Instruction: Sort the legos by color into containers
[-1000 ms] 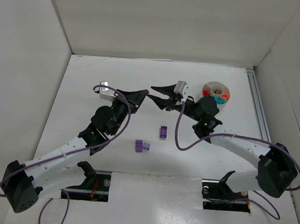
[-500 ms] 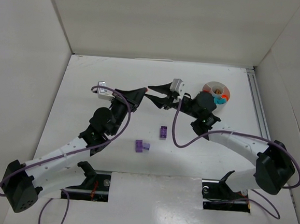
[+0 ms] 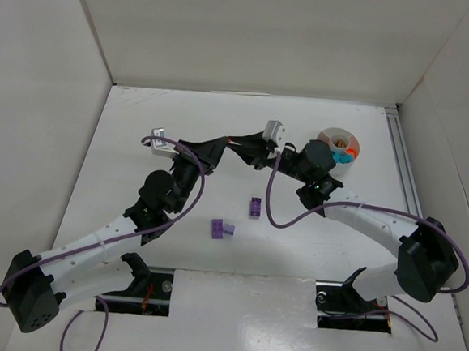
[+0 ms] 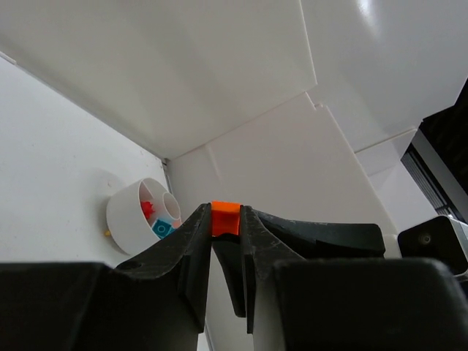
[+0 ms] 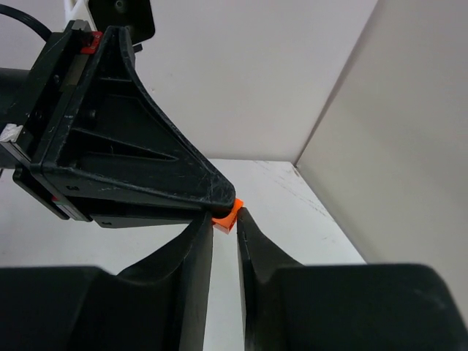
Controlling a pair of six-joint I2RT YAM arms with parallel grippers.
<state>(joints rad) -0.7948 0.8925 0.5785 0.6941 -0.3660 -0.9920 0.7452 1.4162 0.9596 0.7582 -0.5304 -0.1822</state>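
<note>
Tiny bright-orange square brick [image 4: 225,219] between left gripper [image 3: 230,142] tips

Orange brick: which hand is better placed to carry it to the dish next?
Probably right. The left hand grips the orange brick, the right hand flanks it, and the right arm lies nearer the dish.

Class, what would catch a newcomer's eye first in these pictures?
The left claw and right claw meet tip to tip mid-scene, an orange brick between them. Purple bricks lie below them in the top view, and the round white dish sits rear right.
</note>
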